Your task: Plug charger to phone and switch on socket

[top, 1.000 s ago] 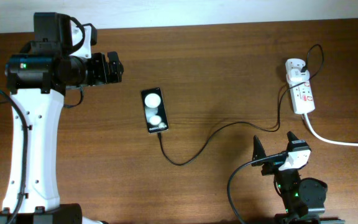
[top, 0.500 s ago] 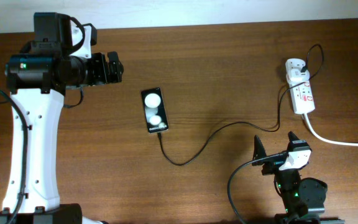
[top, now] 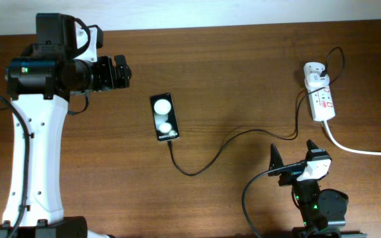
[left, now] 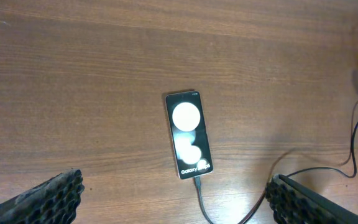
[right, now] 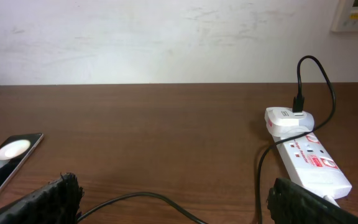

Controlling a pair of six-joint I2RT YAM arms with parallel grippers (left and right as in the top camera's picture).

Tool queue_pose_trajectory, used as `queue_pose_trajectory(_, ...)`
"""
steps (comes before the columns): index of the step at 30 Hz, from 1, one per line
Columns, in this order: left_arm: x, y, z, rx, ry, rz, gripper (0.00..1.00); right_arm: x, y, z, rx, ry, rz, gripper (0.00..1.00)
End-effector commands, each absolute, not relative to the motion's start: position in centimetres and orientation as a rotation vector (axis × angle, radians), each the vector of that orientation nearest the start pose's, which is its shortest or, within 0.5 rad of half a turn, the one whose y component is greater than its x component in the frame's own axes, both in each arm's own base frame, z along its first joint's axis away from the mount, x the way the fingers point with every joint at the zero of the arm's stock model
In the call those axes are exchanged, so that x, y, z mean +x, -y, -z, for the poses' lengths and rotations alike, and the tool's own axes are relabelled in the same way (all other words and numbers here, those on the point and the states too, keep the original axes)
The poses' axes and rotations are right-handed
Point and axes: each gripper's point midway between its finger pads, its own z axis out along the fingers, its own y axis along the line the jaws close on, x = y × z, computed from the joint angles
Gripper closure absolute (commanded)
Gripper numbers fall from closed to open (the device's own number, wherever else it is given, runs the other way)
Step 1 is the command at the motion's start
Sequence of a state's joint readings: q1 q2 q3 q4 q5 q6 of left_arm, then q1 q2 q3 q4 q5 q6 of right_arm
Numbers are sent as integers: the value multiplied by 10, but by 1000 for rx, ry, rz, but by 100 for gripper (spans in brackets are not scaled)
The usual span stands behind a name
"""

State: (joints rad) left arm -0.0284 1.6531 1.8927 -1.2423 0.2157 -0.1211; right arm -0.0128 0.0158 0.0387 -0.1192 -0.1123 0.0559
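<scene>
Both left gripper point(top: 124, 71) and right gripper point(top: 292, 149) are spread, empty; the charger point(left: 199, 190) could be snagged toward the socket point(top: 323, 102) and tugged from the phone point(top: 165, 118).

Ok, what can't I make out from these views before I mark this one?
- Switch position on the socket: too small overhead, angled and tiny in the right wrist view, cut off by the right edge in the left wrist view.
- Whether the charger tip is fully seated in the phone: joint too small in the left wrist view.
- Where the thick white cord ends: leaves overhead's right edge.
</scene>
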Motion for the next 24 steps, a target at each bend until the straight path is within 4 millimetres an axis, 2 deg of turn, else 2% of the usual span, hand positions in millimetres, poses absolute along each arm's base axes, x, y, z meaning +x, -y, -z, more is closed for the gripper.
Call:
queue_pose_trajectory(1,390,48,-290,-37,-2580,329,1,244,-15,-158,-21,-1663,-121,1)
queue_pose_trajectory(5,383,40,-306,-36,-2536,271,1,244,-15,-158,-21,-1663,-121,1)
queue_pose_trajectory(9,367,36,-324,-33,-2439,244,1,244,-15,-158,-22,-1663,-121,1)
queue_pose_trajectory(13,355,34,-320,-27,-2342,231,1,244,-15,-158,-21,-1663,-121,1)
queue_pose_trajectory(16,327,31,-304,-36,-2344,212,1,244,-15,-158,-22,-1663,-121,1)
queue_pose_trajectory(21,281,22,-311,-50,-2266,167,1,244,-15,-158,-22,-1663,-121,1)
queue_pose_trajectory(24,259,19,-302,-56,-2246,152,1,244,-15,-158,-22,-1663,-121,1)
